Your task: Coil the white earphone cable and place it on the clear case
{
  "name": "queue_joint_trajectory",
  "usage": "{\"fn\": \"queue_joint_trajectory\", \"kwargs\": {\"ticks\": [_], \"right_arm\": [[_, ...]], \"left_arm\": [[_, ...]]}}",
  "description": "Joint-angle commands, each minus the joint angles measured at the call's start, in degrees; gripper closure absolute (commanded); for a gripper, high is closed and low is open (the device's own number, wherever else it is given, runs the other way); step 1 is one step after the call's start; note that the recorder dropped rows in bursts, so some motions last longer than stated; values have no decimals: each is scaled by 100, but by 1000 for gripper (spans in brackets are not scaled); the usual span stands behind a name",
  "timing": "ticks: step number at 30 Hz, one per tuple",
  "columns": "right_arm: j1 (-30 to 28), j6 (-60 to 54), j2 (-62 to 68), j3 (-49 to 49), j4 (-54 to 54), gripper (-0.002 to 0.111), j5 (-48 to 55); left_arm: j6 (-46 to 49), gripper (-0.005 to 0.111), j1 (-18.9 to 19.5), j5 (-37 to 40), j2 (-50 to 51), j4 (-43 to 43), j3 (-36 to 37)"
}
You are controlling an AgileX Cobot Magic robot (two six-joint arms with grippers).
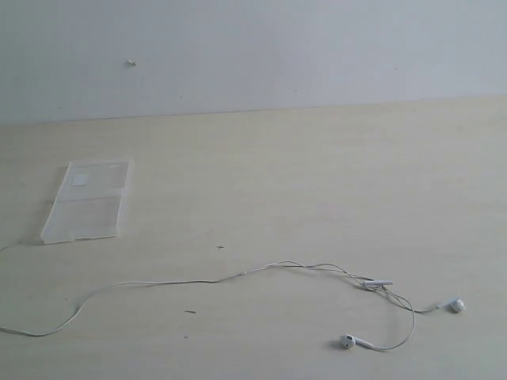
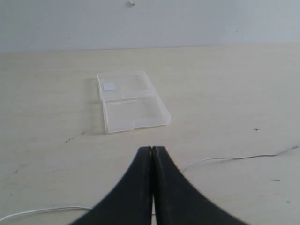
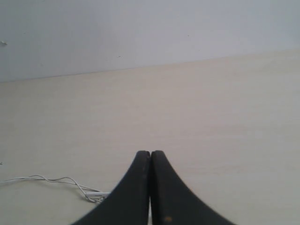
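- Left hand (image 2: pixel 151 150), right hand (image 3: pixel 150 153): both black, clenched shut, gripping nothing.
- Long thin white earphone cable (image 1: pixel 238 276): uncoiled on the near part of the pale wooden tabletop (image 1: pixel 317 182), long axis left-right. Earbuds (image 1: pixel 455 305) at the right end, tail exits view left.
- Clear flat plastic case (image 1: pixel 85 202): far left, apart from the cable, opened flat, long axis near-to-far. Small pale patch in the far half.

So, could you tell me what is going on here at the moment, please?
Nothing is being handled yet. The white earphone cable lies uncoiled, strung out across the table, with its earbuds at the right end in the exterior view. The clear case lies open on the left, apart from the cable. The left claw and the right claw are both shut and empty.
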State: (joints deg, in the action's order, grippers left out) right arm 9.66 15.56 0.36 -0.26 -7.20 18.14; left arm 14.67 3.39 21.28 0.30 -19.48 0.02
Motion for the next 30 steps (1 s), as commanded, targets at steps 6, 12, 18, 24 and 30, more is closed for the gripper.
{"fn": "queue_joint_trajectory", "kwargs": {"ticks": [6,12,18,24,30], "right_arm": [[-28,-80,-36,26,-96,108,-27],[-28,-67,-36,26,-96,108,-94],[-28,-51,-36,-588,-66,108,-94],[-28,65,-36,-1480,-20,108,-196],[-28,608,-36,-1974,-20,108,-157]], "left_arm": [[-8,107,13,-11,-30,-4,-2],[-8,107,13,-11,-30,-4,-2],[-8,107,13,-11,-30,-4,-2],[-8,107,13,-11,-30,-4,-2],[-8,107,13,-11,-30,-4,-2]]}}
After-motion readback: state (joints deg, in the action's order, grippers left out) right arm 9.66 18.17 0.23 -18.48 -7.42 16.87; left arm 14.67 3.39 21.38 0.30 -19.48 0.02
